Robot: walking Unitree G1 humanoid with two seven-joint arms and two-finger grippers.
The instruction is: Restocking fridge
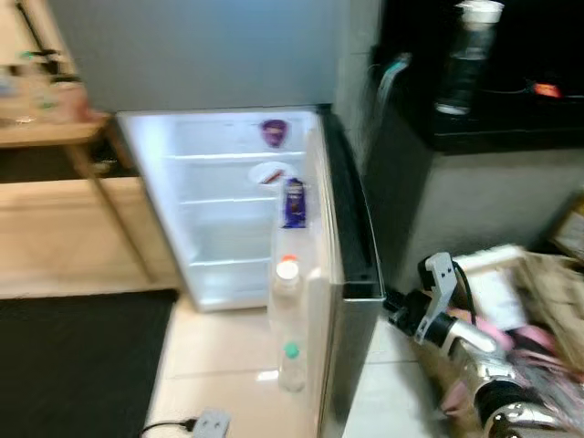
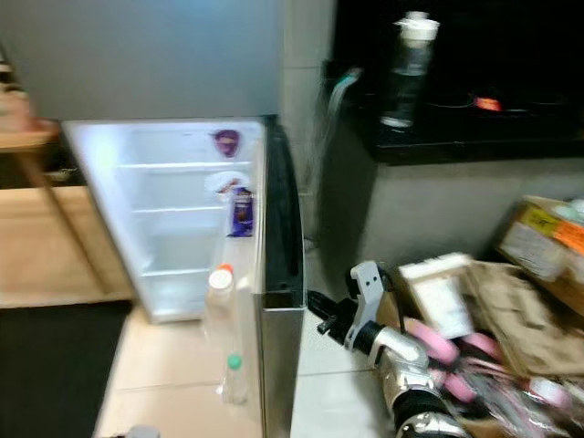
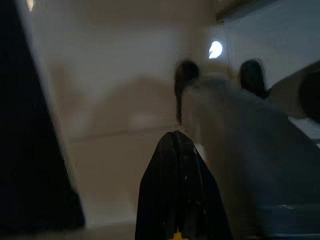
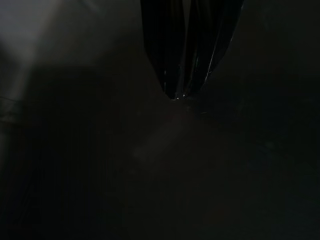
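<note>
Fridge [image 1: 228, 210] stands open, orange-capped bottle [image 1: 286, 287] in its door rack; smooth and likely slippery, best gripped mid-body. Right gripper [image 2: 321, 315], jaws together and empty, nears the door edge. Left gripper [image 3: 179, 150] likewise closed, empty.

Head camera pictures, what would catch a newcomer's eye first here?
The lit, open fridge in the middle, its shelves nearly bare, with two bottles standing in its door. Then the right gripper, fingers shut, at the door's outer edge, and the cardboard boxes of goods at the robot's right.
</note>
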